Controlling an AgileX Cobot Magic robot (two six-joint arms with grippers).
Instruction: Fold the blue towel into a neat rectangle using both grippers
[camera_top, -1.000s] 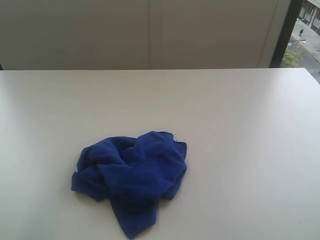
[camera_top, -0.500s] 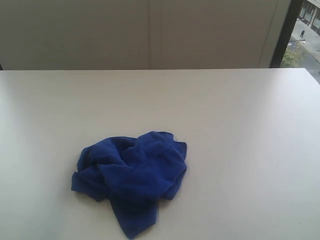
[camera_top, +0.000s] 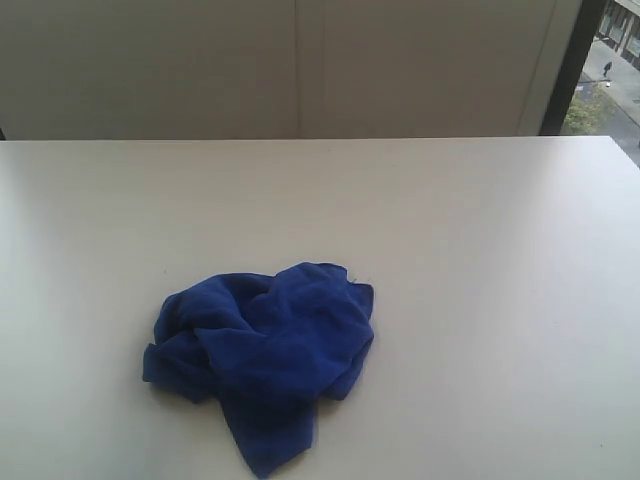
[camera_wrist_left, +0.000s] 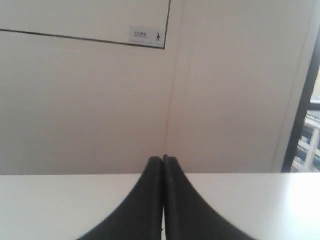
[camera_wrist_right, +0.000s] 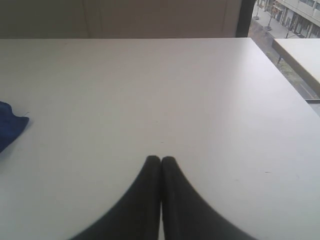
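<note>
The blue towel lies crumpled in a loose heap on the white table. In the exterior view it sits in the near half of the tabletop, left of centre. The cloth is bunched into overlapping folds, and one tongue of fabric reaches toward the near edge of the table.

The left gripper has its two black jaws pressed together tip to tip, with nothing clamped between them. It points across the tabletop toward the pale wall beyond the far edge. A small sign is fixed high on that wall. The towel does not appear in the left wrist view.

The right gripper is likewise closed, its jaws in contact along their inner faces, and it holds nothing. It is over bare tabletop, well apart from the towel. Only one blue corner of the cloth shows at the border of the right wrist view.

A window beside the wall, at the far right, looks onto a street.
</note>
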